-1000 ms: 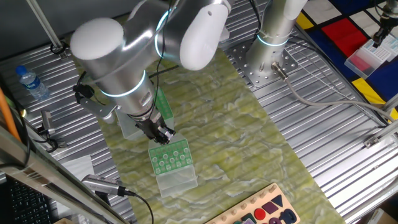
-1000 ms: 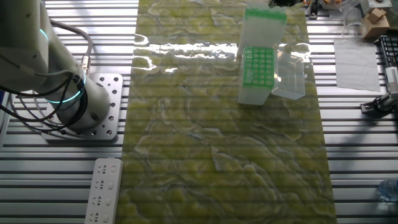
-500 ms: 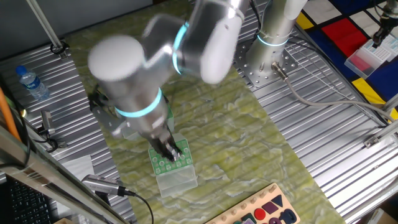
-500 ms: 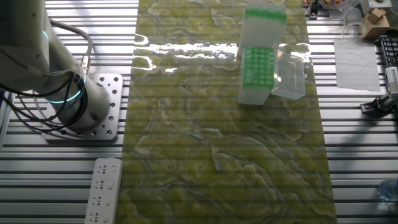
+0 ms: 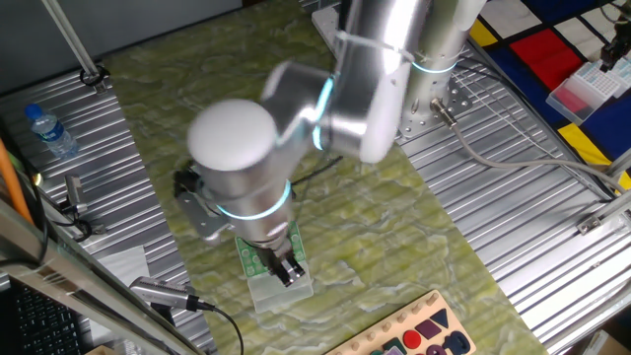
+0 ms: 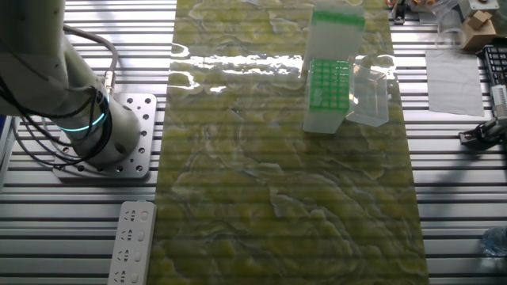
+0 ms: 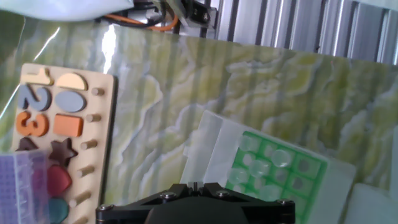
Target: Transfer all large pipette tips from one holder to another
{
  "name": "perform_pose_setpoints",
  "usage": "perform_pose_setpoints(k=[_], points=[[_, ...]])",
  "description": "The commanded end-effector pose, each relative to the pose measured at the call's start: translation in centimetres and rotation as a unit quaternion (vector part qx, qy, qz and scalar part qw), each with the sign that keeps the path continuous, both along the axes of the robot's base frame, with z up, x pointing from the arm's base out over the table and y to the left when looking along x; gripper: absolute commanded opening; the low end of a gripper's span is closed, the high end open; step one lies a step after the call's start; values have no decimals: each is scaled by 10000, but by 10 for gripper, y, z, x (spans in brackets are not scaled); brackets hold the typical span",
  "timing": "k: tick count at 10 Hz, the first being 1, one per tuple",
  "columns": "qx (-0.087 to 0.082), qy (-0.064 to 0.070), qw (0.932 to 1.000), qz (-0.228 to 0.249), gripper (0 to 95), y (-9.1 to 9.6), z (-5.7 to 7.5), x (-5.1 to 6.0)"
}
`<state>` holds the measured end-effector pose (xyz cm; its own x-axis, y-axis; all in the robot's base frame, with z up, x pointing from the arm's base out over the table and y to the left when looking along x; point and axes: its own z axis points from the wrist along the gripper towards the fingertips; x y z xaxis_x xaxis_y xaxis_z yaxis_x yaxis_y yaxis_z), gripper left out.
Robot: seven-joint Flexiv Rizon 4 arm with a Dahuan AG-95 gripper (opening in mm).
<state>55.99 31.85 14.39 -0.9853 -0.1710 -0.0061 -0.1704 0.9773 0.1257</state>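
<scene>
Arm (image 5: 296, 128) of silver and white, blurred with motion, bends low over a green-marbled mat (image 5: 375, 227) in one fixed view, its gripper (image 5: 288, 271) poised above a green rack (image 5: 258, 260) at the mat's 7 o'clock edge. The dark fingers hang over the rack's top face, and they stand together. The large pipette tips (image 7: 264, 168) show in the hand view as pale round dots sunk in the green rack's grid, at 4 o'clock in that picture, with the black underside of the hand cutting across 6 o'clock. A clear hinged lid lies flat beside the rack there, toward 9 o'clock from it. A wooden shape puzzle (image 7: 53, 124) with numbers and coloured pieces rests at 9 o'clock in the hand view, and its corner peeks in at 5 o'clock of the first fixed view.

From the other fixed view, the green rack sits at 1 o'clock on the mat, its whitish base below it, with a second tall holder (image 6: 336, 36) capped in green standing just behind it toward 12 o'clock and a clear plastic lid (image 6: 369, 96) touching its right side. The arm's base (image 6: 95, 134) stands on a bolted plate at 9 o'clock. A water bottle (image 5: 49, 131) lies on the ribbed table (image 5: 532, 247) at 9 o'clock.
</scene>
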Motion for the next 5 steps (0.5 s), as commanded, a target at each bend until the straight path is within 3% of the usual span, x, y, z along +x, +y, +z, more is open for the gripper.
perform_pose_setpoints(k=[1, 5], points=[[-24, -26, 10000, 24, 0, -1, -4, 0], [-84, -95, 9999, 58, 0, -1, -14, -3]])
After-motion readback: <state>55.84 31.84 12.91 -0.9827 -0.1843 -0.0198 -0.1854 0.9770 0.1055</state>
